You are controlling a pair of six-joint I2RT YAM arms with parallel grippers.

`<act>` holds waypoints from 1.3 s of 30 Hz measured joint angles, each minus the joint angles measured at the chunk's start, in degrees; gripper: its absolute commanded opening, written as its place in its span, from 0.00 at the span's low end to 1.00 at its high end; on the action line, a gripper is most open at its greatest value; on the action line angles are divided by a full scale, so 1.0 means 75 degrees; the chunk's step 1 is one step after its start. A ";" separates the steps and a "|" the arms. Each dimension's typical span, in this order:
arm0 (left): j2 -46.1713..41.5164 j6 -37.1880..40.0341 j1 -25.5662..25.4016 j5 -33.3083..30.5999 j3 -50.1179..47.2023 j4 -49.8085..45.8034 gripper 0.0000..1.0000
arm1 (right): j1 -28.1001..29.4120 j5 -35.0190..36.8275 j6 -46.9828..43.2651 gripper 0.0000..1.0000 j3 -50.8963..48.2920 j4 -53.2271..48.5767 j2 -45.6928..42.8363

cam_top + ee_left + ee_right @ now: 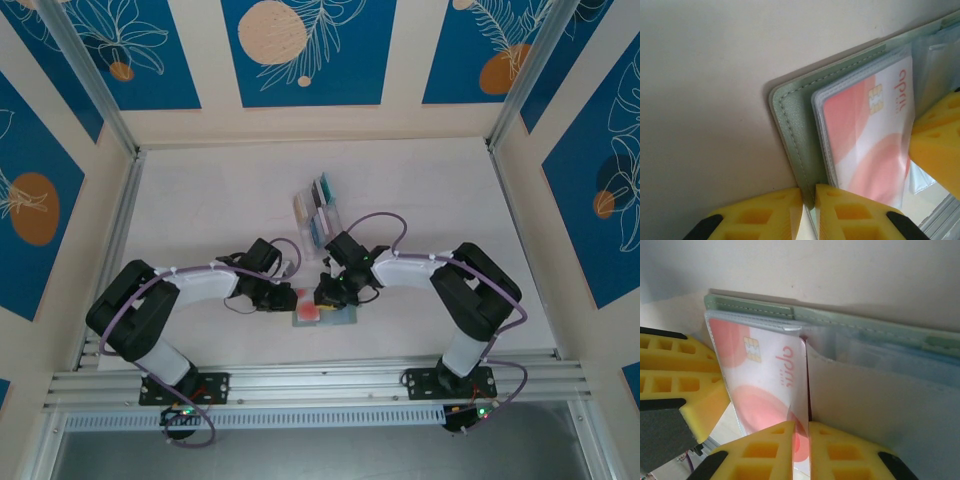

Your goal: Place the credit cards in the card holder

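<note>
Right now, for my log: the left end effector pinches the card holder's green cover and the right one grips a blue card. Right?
No: the card the right end effector grips is pink and white, not blue; the right wrist view shows it. The rest stands.

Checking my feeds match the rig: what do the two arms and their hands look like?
The left arm and right arm have white links, black joints and a lilac cable running along each. The left hand and right hand are black, with yellow fingers moulded in square recesses.
</note>
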 measured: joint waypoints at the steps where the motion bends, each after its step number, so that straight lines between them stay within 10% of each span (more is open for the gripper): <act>1: 0.0000 0.0000 0.0000 0.0000 0.0000 0.0000 0.19 | 0.0003 0.0003 -0.0023 0.18 0.0032 -0.0050 0.0017; 28: 0.0029 -0.0140 0.0000 0.0006 -0.0090 0.0146 0.18 | -0.0166 0.2285 -0.1961 0.32 0.1437 -0.2949 -0.0026; 39: 0.0029 -0.0140 0.0000 0.0006 -0.0096 0.0152 0.18 | 0.0169 0.2943 -0.1926 0.16 0.1498 -0.2865 0.0414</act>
